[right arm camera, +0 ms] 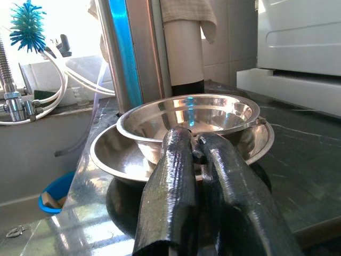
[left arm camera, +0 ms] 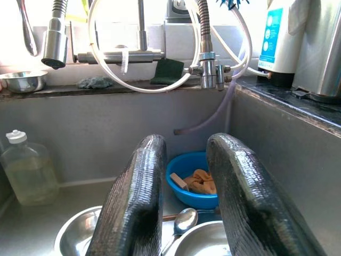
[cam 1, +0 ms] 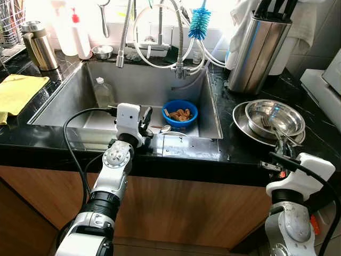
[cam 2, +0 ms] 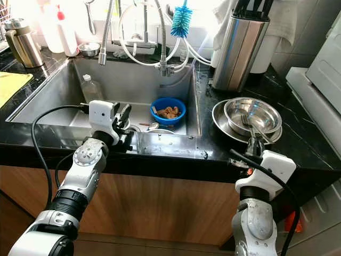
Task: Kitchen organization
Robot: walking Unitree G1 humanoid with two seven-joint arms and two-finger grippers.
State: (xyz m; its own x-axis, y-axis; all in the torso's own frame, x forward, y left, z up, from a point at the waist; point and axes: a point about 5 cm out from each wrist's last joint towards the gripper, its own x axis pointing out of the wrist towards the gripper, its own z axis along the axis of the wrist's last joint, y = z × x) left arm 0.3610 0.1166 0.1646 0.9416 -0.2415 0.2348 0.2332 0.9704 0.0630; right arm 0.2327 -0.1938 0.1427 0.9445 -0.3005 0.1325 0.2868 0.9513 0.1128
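Sitting in the steel sink (cam 1: 64,101), rear right corner: blue bowl (cam 1: 179,113) w/ brownish food scraps. Just in front of it, a spoon (left arm camera: 184,220) and two steel bowls (left arm camera: 80,237), partly hidden by the L gripper (cam 1: 144,121). L gripper is over the sink's front edge, fingers (left arm camera: 133,202) apart w/ a moderate gap, holding nothing. Clear bottle w/ white cap (cam 1: 103,92) stands at sink's rear left wall. R gripper (cam 1: 281,144) is at the bench's (cam 1: 242,154) front edge, just before the stacked steel bowls (cam 1: 274,118) on the bench right of the sink; fingers (right arm camera: 176,181) pressed together, a thin utensil held between. Fork (cam 1: 268,125) lies in the upper bowl. Steel knife block (cam 1: 256,50) behind the stack. Blue bottle brush (cam 1: 199,22) hangs over the faucets (cam 1: 180,37). Yellow cloth (cam 1: 16,92) and brass-toned jug (cam 1: 38,44) on bench left of sink.
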